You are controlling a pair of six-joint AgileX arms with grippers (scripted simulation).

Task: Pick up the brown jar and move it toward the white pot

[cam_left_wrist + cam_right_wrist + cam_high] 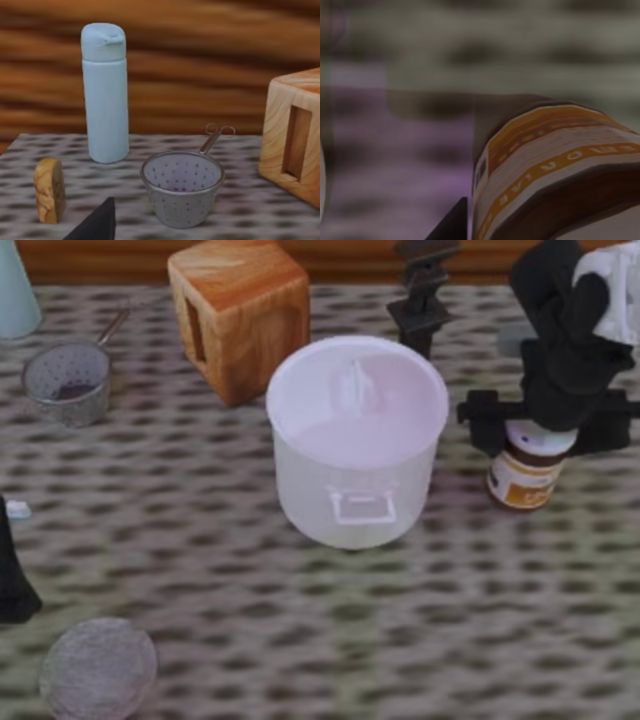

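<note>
The brown jar [522, 478], with a white lid and a cream-and-orange label, is just right of the white pot [350, 495], a small gap between them. My right gripper [545, 430] comes down over the jar's lid and is shut on the jar. In the right wrist view the jar's label [555, 165] fills the near corner, with one dark fingertip [455, 222] against its side. The lidded pot stands mid-table with its handle facing the front. My left gripper [12, 585] is parked at the table's left edge, open and empty.
A large wooden block [240, 310] stands behind the pot on its left. A grey mesh strainer [68, 380] and a pale blue bottle [15, 285] are at the back left. A dark stand [422, 290] is behind the pot. A grey disc [98, 668] lies front left.
</note>
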